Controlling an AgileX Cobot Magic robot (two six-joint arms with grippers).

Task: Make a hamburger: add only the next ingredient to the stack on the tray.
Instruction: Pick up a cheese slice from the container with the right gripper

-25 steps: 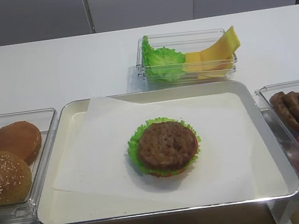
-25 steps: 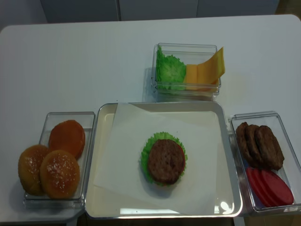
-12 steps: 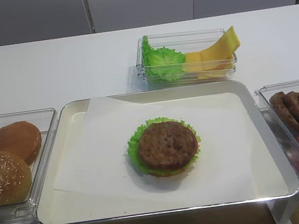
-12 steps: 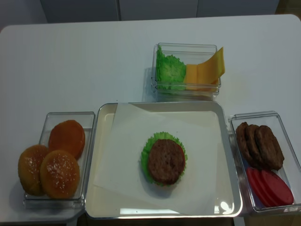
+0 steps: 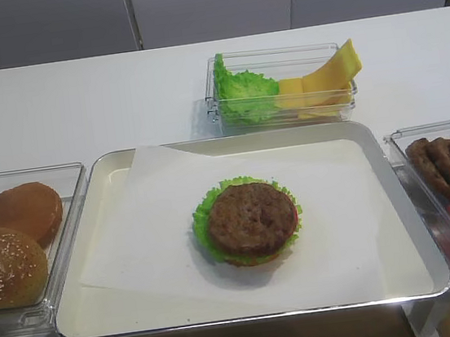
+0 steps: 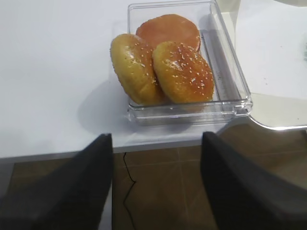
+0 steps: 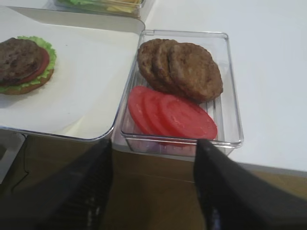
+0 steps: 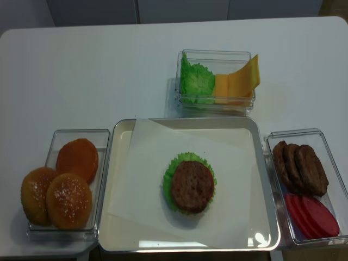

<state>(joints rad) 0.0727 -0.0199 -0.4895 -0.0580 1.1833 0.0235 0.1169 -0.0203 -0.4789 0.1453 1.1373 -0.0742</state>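
Cheese [image 8: 243,77] leans in the clear bin [image 8: 215,102] at top centre, just beside lettuce [image 8: 196,80], well apart from the stack [image 8: 189,185] mid-tray [image 8: 124,228]. Both grippers hang low off the table edge: right gripper [image 7: 152,189] spread, empty; left gripper [image 6: 156,187] spread too. Risks: thin slices overlap, so a pinch may lift 2 or snag lettuce; floppy slice could land off-centre on the patty.

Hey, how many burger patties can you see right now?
4: one tops the stack on the tray; three overlap in the clear bin right of it, above the tomato slices. More could hide underneath.
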